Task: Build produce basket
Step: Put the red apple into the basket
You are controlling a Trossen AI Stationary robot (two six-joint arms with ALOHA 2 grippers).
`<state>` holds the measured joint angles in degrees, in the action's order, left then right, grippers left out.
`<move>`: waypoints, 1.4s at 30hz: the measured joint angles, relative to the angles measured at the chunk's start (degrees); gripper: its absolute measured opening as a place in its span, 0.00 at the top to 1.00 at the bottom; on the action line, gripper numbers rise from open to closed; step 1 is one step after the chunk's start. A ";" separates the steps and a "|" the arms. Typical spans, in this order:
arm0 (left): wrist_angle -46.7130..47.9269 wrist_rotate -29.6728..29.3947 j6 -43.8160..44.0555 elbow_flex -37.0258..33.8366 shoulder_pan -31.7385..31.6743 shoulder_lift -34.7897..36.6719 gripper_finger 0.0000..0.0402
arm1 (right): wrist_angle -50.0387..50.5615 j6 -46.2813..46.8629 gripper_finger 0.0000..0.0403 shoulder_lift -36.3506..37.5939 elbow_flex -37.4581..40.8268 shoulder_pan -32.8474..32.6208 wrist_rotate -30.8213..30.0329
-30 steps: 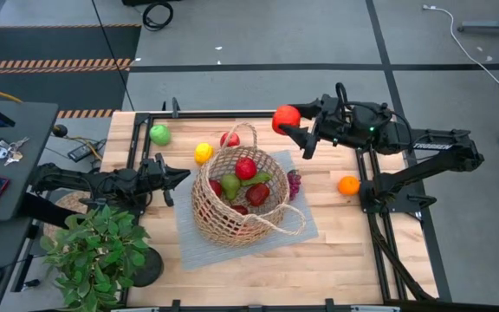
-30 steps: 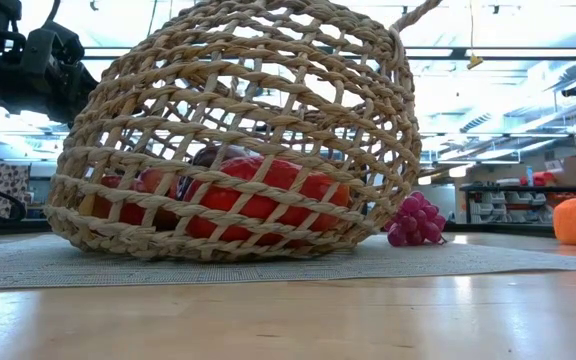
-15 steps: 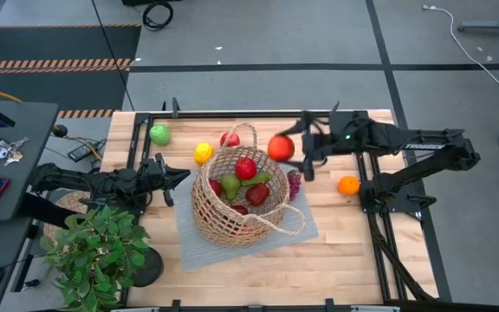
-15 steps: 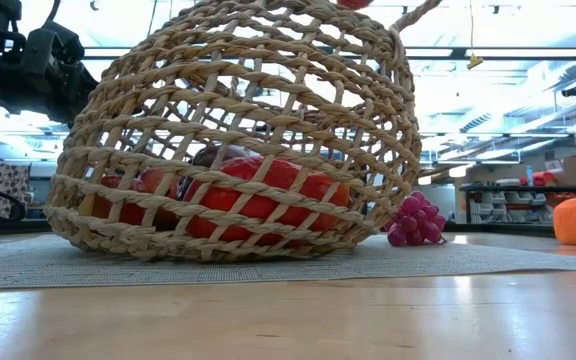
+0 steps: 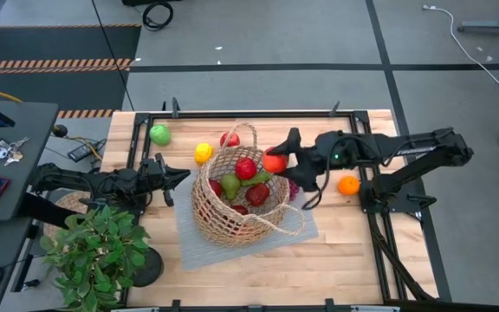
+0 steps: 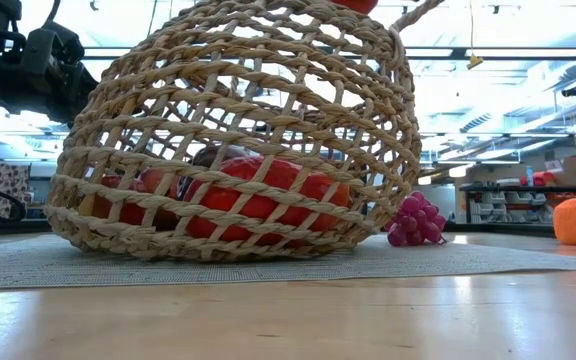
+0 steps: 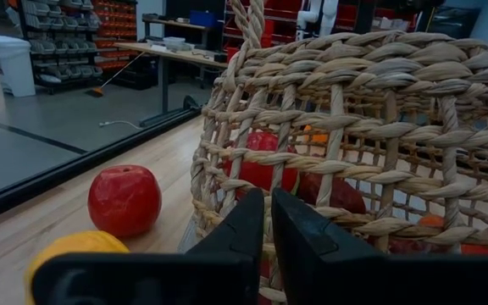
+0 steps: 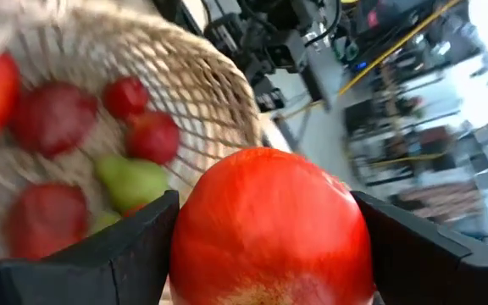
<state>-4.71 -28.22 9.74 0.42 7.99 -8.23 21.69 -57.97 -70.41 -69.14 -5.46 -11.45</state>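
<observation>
Since the earlier frame the right gripper [image 5: 277, 163] has travelled from the table's 1 o'clock corner to the basket [image 5: 219, 221] rim, carrying a red fruit [image 5: 274, 162], grasped between widely spread fingers. That fruit now hangs over the rim's 2 o'clock edge; the opening lies toward 8 o'clock from the claw. Inside already lie 1 green pear [image 5: 230, 185] and several red pieces. Left gripper [image 5: 180, 176], clenched and empty, waits at the basket's 9 o'clock side
</observation>
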 joint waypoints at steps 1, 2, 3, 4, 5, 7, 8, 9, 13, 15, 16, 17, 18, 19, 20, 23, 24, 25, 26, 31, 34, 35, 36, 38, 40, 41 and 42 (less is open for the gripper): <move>0.00 0.00 0.00 0.01 0.01 0.00 0.92 | -0.13 -2.54 0.18 -0.02 0.00 -0.77 -1.82; 0.00 -0.01 0.01 0.01 0.01 -0.01 0.92 | 0.05 -4.58 0.18 -0.06 0.00 -1.61 -3.67; 0.00 0.01 0.02 0.01 0.00 -0.02 0.91 | 0.18 -6.36 0.18 -0.10 0.00 -2.38 -5.49; 0.00 -0.01 0.00 0.01 0.00 -0.02 0.91 | 0.17 -7.96 0.17 -0.27 0.00 -3.09 -7.07; -0.02 0.01 0.02 -0.01 0.00 -0.02 0.91 | 0.12 -9.17 0.17 -0.42 0.00 -3.72 -8.27; 0.00 0.00 0.00 0.00 0.00 -0.02 0.90 | 0.48 -10.70 0.17 -0.61 0.00 -4.83 -9.68; 0.00 0.00 0.00 0.00 0.01 -0.01 0.90 | 0.29 -11.10 0.18 -0.78 0.00 -5.20 -9.86; 0.00 0.00 0.01 0.00 0.00 -0.02 0.90 | 0.02 -11.22 0.18 -0.85 0.00 -5.44 -9.87; -0.02 0.00 0.01 -0.01 0.01 -0.02 0.91 | 0.06 -9.51 0.17 -0.85 0.00 -5.79 -9.87; 0.00 0.01 0.00 0.00 0.00 -0.01 0.91 | -0.37 -6.04 0.17 -0.82 0.00 -5.74 -9.78; 0.00 -0.01 0.01 0.00 0.00 -0.02 0.92 | -0.73 -3.63 0.17 -0.77 0.00 -5.72 -9.26; -0.01 0.00 0.02 0.01 0.01 -0.01 0.92 | -1.35 -0.82 0.17 -0.74 0.00 -5.72 -8.53; 0.00 0.01 0.02 0.01 0.00 -0.02 0.92 | -2.14 2.28 0.17 -0.74 0.00 -5.67 -7.78; 0.00 -0.01 0.00 -0.01 0.00 0.00 0.92 | -3.01 5.43 0.17 -0.74 0.00 -5.43 -7.04; 0.00 0.01 0.00 0.01 0.00 0.00 0.92 | -3.87 8.57 0.17 -0.74 0.00 -5.24 -6.68; 0.00 0.01 0.00 0.01 0.00 -0.01 0.91 | -5.58 15.81 0.17 -0.42 0.00 -4.07 -3.51; 0.00 -0.01 0.01 0.00 0.02 -0.01 0.90 | -5.53 18.28 0.17 -0.14 0.00 -3.64 -1.82; 0.00 -0.01 0.02 0.01 0.01 -0.01 0.90 | -6.19 21.19 0.17 0.17 0.00 -3.18 -0.60; 0.00 0.01 0.00 0.01 0.02 -0.02 0.90 | -6.79 24.24 0.17 0.63 0.00 -2.77 0.64; 0.00 -0.01 0.02 0.00 0.00 0.00 0.91 | -6.27 35.67 0.18 4.61 0.00 0.37 12.65; -0.02 -0.01 0.01 0.00 0.01 0.00 0.92 | -6.82 42.01 0.17 6.97 0.00 2.62 22.77; 0.00 -0.01 0.02 0.01 0.01 -0.01 0.92 | -7.00 44.07 0.17 7.54 0.00 3.40 25.98; 0.00 -0.01 0.00 0.01 0.00 -0.02 0.92 | -7.50 45.97 0.17 7.96 0.00 4.13 28.99; 0.00 -0.01 0.02 -0.01 0.00 -0.01 0.92 | -9.04 49.61 0.17 8.43 0.00 5.41 34.01; 0.00 -0.01 0.00 0.01 0.02 -0.02 0.91 | -10.92 52.15 0.17 8.68 0.00 6.36 37.24; 0.00 -0.01 0.02 0.01 0.02 0.00 0.91 | -11.64 53.00 0.17 8.72 0.00 6.59 38.23; 0.00 -0.01 0.02 -0.01 0.00 -0.02 0.90 | -12.14 53.58 0.17 8.72 0.00 6.75 38.74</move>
<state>-4.71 -28.23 9.76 0.40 7.99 -8.25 9.55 -4.39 -61.69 -69.14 1.29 27.28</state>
